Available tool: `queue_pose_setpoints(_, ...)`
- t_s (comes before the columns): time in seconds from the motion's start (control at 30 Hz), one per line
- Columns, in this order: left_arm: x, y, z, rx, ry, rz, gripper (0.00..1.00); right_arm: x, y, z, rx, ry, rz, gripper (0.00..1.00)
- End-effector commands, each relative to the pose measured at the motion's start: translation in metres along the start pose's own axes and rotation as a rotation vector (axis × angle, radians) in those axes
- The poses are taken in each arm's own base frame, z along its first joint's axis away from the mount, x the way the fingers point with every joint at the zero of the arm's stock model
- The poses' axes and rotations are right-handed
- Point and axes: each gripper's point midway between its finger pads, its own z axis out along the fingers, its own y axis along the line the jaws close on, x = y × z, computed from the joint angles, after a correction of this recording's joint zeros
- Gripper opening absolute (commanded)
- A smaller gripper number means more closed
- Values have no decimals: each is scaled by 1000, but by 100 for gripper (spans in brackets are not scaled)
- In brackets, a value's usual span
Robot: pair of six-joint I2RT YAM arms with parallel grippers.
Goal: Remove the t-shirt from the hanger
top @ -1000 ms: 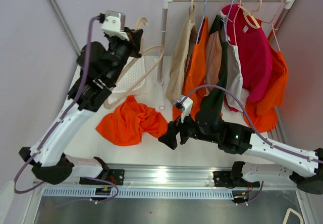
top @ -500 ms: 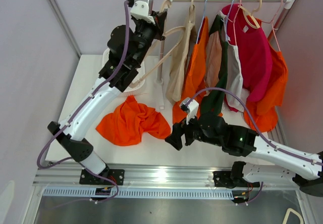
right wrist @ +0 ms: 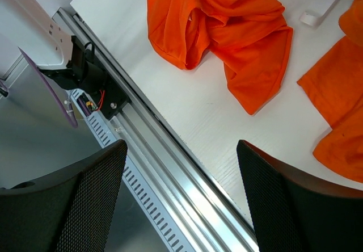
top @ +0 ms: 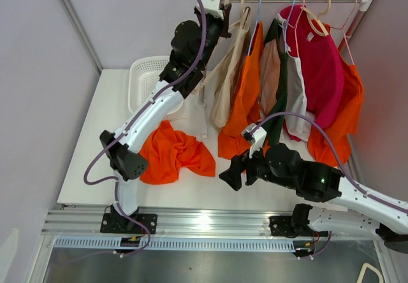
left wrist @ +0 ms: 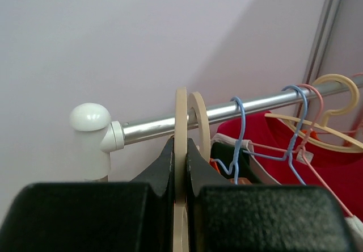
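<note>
1. The left gripper (left wrist: 180, 150) is high up, at the left end of the clothes rail (left wrist: 258, 103). Its fingers are pressed together on a bare beige hanger (left wrist: 180, 113).
2. The hook of this hanger stands at the rail, just beside the hook of a second beige hanger (left wrist: 198, 113). Whether it rests on the rail, I cannot tell.
3. The orange t-shirt (top: 171, 154) is off the hanger. It lies crumpled on the table (top: 89, 162), well below the left end of the rail.
4. The right gripper (top: 231, 173) hangs low over the table, well below the middle of the rail and near the t-shirt. Its fingers are wide apart and hold nothing.
5. To the right of the left gripper, hanging clothes (top: 319, 60) in beige, orange, dark green and red fill the rail.
6. A white basket (top: 143, 79) stands below the rail, to the left of its left end.
</note>
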Motion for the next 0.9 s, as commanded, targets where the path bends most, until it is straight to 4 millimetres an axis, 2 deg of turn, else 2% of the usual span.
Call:
queue_pose_setpoints(0.0,-46,7,8,-48,-147,3,1,-16,2,-13,4,-48,22,83)
queue_pose_setpoints(0.17,-44,5,14,-64,-197,-5,1,-15,0,-16,9,-45,24,84)
queue_pose_setpoints(0.23,-49,5,16,-71,-224,-6,1,-14,0,-15,10,-44,24,84)
queue_pose_setpoints(0.27,-39,3,20,-72,-212,3,1,-14,0,-15,9,-43,24,84)
queue_pose_setpoints(0.3,-49,5,20,-85,-236,2,1,-14,0,-15,8,-41,22,84)
queue_pose_setpoints(0.33,-42,5,23,-88,-231,7,1,-15,1,-15,7,-44,24,83)
queue_pose_setpoints(0.57,-42,6,29,-104,-269,38,1,-16,1,-18,4,-46,28,84)
queue_pose_setpoints(0.73,-18,7,35,-120,-238,82,1,-18,3,-20,-7,-52,37,84)
queue_pose_setpoints(0.87,-7,15,39,-134,-222,88,1,-19,5,-21,-12,-55,41,84)
